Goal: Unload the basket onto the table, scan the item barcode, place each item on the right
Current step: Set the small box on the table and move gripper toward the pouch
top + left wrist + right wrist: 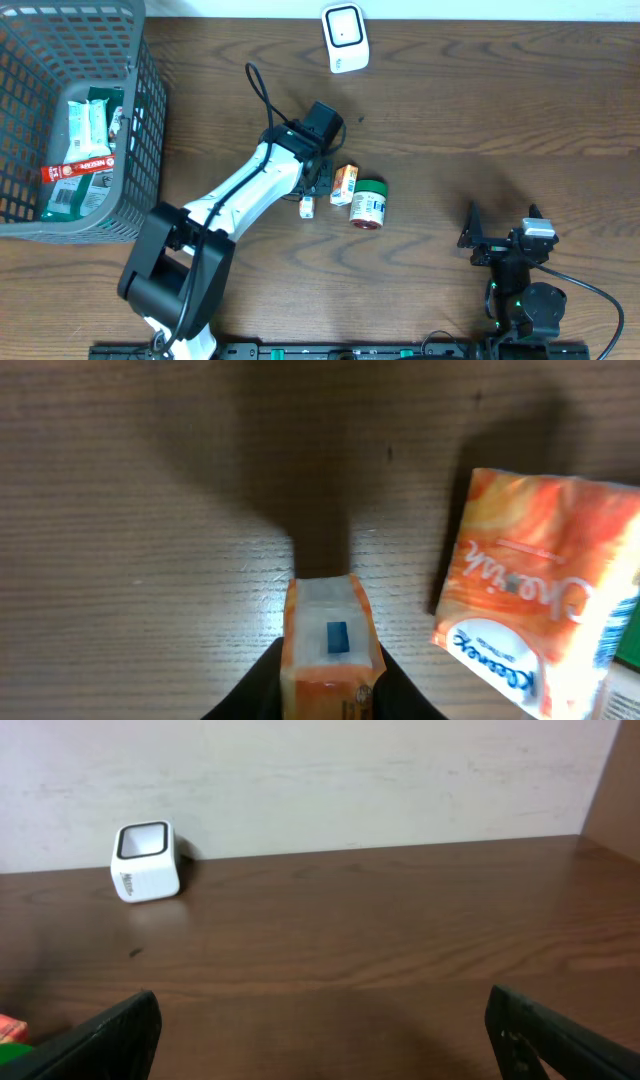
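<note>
Looking down: dark brown wood-grain table (480,100) fills nearly the whole view, grain running left-right w/ big swirls. Thin pale strip along the top edge, that's the wall (480,6). From my right cam, low angle: wall's off-white, plain, a bit scuffed, meets the tabletop at the back. Tan-brown panel (615,780) cuts in at far right, angled. Soft sheen on the wood mid-table, so light's from above. On my left cam, close up, the grain looks paler, greyish, w/ a broad dark shadow (250,450) across the top.

Table (450,130) open R of green can (369,204); basket (150,130) blocks L side.
</note>
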Controlling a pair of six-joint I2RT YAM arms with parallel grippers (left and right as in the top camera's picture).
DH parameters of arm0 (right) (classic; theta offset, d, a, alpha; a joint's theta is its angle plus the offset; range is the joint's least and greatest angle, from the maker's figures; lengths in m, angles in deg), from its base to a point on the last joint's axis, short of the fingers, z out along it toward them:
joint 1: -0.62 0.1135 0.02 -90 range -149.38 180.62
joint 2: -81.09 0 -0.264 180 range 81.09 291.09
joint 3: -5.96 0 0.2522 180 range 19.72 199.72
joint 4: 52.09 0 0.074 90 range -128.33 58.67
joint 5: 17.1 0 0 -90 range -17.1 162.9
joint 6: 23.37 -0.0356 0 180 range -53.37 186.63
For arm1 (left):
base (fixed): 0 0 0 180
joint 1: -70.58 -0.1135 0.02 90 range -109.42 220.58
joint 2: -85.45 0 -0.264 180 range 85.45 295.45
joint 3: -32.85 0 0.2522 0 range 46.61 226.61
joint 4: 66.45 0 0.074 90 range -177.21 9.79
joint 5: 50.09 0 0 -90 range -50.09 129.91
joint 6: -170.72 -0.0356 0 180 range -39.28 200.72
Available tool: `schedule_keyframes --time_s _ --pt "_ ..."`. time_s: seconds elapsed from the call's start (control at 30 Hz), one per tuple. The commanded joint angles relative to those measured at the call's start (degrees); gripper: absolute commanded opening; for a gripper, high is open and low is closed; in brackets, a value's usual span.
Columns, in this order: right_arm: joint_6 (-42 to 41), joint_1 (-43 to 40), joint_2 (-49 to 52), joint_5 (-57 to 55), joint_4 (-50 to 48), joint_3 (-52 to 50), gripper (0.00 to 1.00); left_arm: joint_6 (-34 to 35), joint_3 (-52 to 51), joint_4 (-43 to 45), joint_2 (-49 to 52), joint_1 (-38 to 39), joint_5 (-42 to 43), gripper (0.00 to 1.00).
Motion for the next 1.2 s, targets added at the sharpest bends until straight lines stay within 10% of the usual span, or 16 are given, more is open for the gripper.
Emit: schedule_keyframes --time_s 0.0,0.2,0.7,0.8,0.9,1.17 --pt "-0.7 -0.4 -0.3 -0.1 0.2 -0.1 0.99 0.1 -0.3 0.0 1.7 0.3 -1.1 0.28" --pt "-0.7 -0.4 -0.3 -0.1 0.2 -0.1 0.99 0.0 -0.3 0.5 1.8 0.2 -1.1 0.56" --pt "-0.7 -0.4 -0.3 -0.1 0.2 -0.1 0.99 -0.9 3.9 0.4 -6.3 0.2 -4.5 0.66" --pt "-0.7 -0.4 -0.3 -0.1 0.2 -0.1 0.99 0.8 3.9 0.5 -8.4 0.9 -3.4 0.55" --pt "-0.7 -0.4 -0.3 -0.1 0.2 -0.1 0.99 0.8 3.8 1.4 -8.5 2.1 -0.2 0.08" --pt "-0.7 -0.4 -0.3 -0.1 0.2 -0.1 0.99 1.0 3.4 6.8 -5.1 5.8 3.7 0.08"
